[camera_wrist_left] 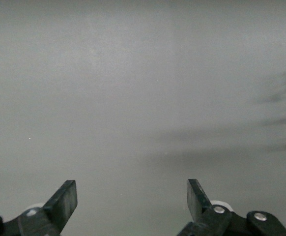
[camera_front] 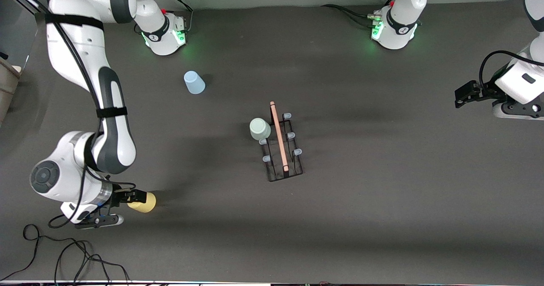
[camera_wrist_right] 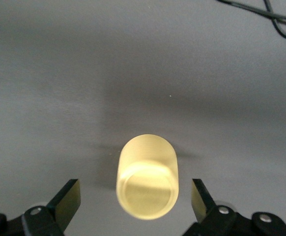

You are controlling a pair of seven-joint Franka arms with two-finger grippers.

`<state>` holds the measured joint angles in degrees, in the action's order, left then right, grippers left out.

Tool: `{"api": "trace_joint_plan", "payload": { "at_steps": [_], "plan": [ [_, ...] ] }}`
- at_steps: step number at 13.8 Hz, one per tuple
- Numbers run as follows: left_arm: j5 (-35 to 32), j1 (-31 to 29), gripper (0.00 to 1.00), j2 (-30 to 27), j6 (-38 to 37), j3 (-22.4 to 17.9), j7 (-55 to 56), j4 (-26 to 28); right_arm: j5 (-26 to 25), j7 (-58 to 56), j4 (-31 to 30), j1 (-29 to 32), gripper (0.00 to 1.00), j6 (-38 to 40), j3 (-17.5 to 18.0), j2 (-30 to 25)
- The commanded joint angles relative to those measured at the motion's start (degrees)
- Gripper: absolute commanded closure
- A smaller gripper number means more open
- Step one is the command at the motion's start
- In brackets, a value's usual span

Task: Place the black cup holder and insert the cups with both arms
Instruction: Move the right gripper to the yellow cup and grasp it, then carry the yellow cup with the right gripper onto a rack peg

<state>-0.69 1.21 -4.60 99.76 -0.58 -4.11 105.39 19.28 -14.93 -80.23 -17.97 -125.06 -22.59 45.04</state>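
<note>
The black cup holder (camera_front: pixel 293 167) stands mid-table, its wooden rod (camera_front: pixel 279 135) on top. A mint green cup (camera_front: pixel 259 129) sits on one of its pegs, on the side toward the right arm's end. A light blue cup (camera_front: pixel 194 82) stands upside down on the table, farther from the front camera. A yellow cup (camera_front: pixel 144 202) stands upside down near the right arm's end; it also shows in the right wrist view (camera_wrist_right: pixel 147 177). My right gripper (camera_front: pixel 136 197) (camera_wrist_right: pixel 134 189) is open, one finger on each side of the yellow cup's base. My left gripper (camera_front: pixel 461 94) (camera_wrist_left: pixel 132 189) is open and empty, waiting over bare table at the left arm's end.
Loose black cables (camera_front: pixel 63 256) lie by the table's near edge at the right arm's end; a cable also shows in the right wrist view (camera_wrist_right: pixel 275 19). The two green-lit arm bases (camera_front: pixel 165 33) (camera_front: pixel 393 29) stand along the table's top edge.
</note>
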Motion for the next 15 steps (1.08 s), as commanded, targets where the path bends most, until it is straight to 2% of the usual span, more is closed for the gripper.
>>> {"api": "trace_joint_plan", "payload": {
  "at_steps": [1, 2, 3, 5, 6, 7, 9, 12, 15],
  "plan": [
    [-0.63, 0.20, 0.00, -0.76, 0.26, -0.12, -0.72, 0.78, 1.82, -2.21, 0.08, 0.12, 0.00, -2.19, -0.26, 1.88],
    [-0.63, 0.28, 0.00, -0.76, 0.18, -0.12, -0.72, 0.78, 1.90, -2.12, 0.08, 0.12, 0.00, -2.98, -0.17, 2.68],
    [-0.63, 0.37, 0.00, -0.67, 0.09, -0.12, -0.64, 0.87, 2.60, -2.12, 0.08, 0.12, 0.05, -2.99, -0.26, 3.12],
    [-0.63, 0.63, 0.00, -0.67, 0.00, -0.12, -0.63, 0.87, 3.22, -2.21, -0.88, 0.39, 0.52, -2.82, -0.26, 3.39],
    [-0.63, 0.64, 0.00, -0.67, -0.09, -0.12, -0.63, 0.87, 3.31, -2.12, -1.76, 0.30, 0.67, -2.82, -0.26, 3.21],
    [-0.63, 0.55, 0.00, -0.67, -0.09, -0.12, -0.72, 0.87, 3.31, -1.77, -2.12, 0.30, 0.73, -2.47, -0.26, 2.78],
    [-0.63, 0.46, 0.00, -0.67, -0.09, -0.12, -0.64, 0.87, 3.31, -0.98, -2.21, 0.21, 0.79, -0.63, -0.52, 0.15],
    [-0.63, 0.28, 0.00, -0.76, -0.09, -0.12, -0.64, 0.78, 2.00, 5.85, -1.95, -1.01, 0.80, 9.71, -3.06, -7.39],
    [-0.63, 0.28, 0.00, -0.76, -0.09, -0.12, -0.63, 0.78, -7.03, 16.48, -1.77, -4.61, 0.84, 19.65, -4.48, -16.71]
  ]
}}
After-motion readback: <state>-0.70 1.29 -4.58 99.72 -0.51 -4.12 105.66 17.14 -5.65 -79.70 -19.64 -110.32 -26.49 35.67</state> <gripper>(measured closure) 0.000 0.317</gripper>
